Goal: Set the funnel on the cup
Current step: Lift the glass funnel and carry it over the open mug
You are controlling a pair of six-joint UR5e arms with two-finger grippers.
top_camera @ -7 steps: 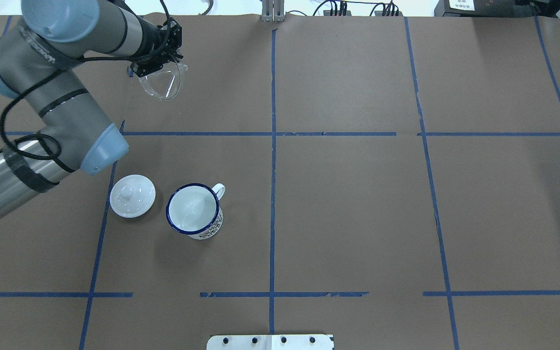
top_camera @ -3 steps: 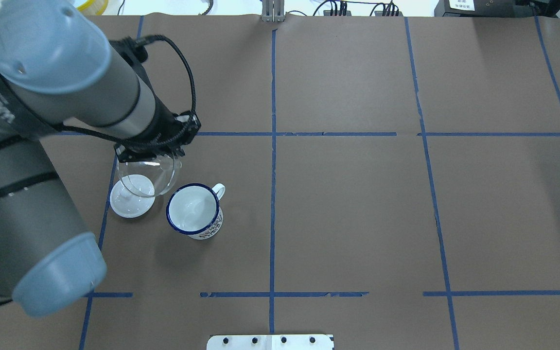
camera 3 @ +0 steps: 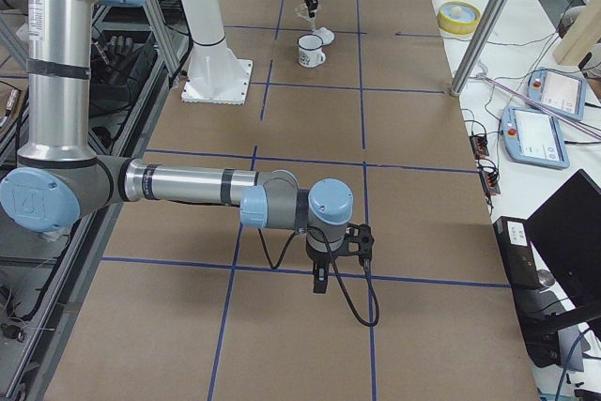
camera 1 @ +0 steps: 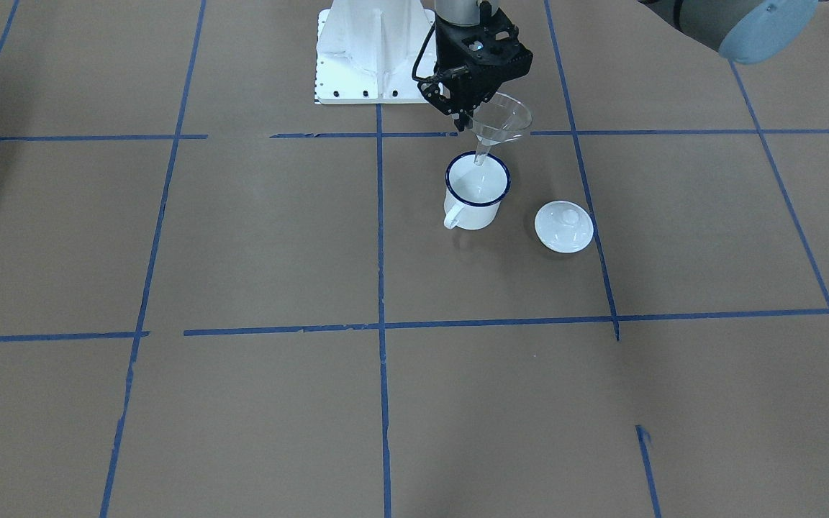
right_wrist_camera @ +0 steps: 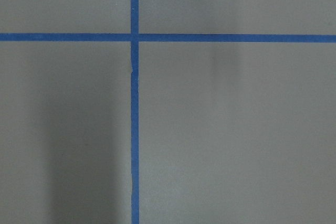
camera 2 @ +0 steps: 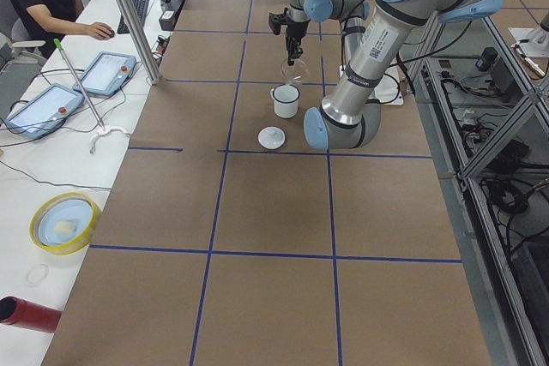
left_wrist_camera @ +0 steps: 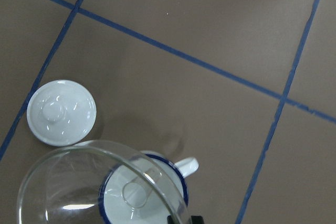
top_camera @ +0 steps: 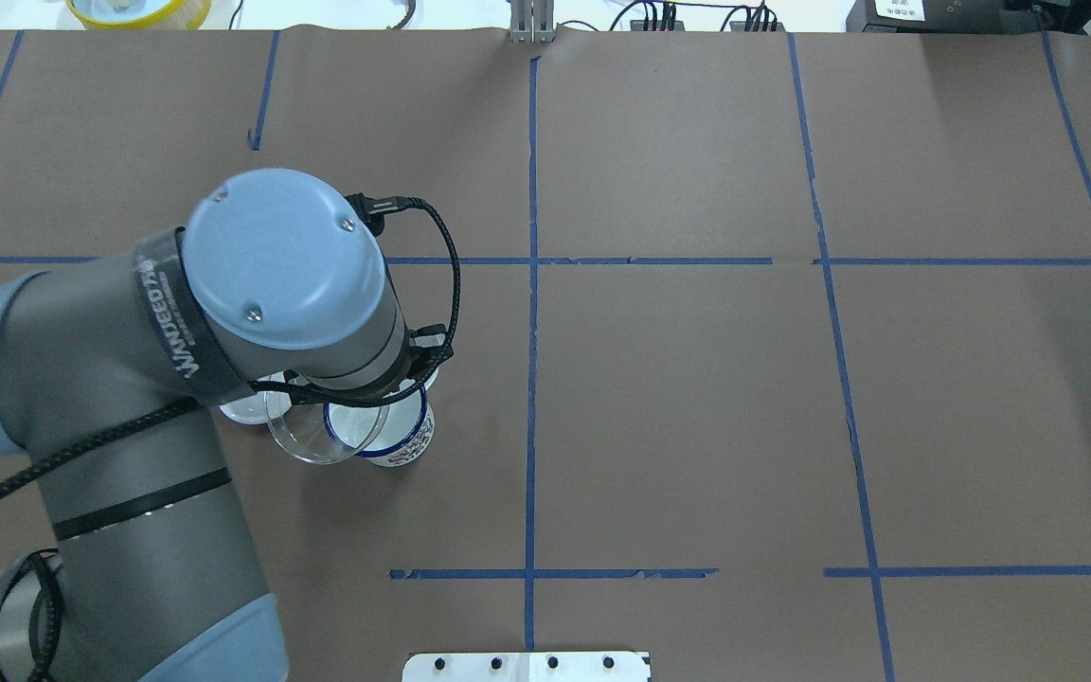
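Currently the left gripper [camera 1: 466, 119], clamped on the funnel [camera 1: 502, 119] rim, holds the stem near-upright, apparently over the cup [camera 1: 478, 188] lying at 6 o'clock, front-facing view.

Strap on left arm [top_camera: 129, 455]: a black strap [top_camera: 169, 322] around the wrist carries white capitals, roughly "WANJEED T…"; the rest curves out of sight.
Band in the exterior left view: white lettering [camera 2: 375, 40] on the same arm, too small to read.
Cup [top_camera: 410, 443]: dark print low on its wall, illegible.
Sticker [top_camera: 899, 8]: white, on a black box [top_camera: 962, 14] beyond the tabletop's far edge near the right corner; lines unreadable.
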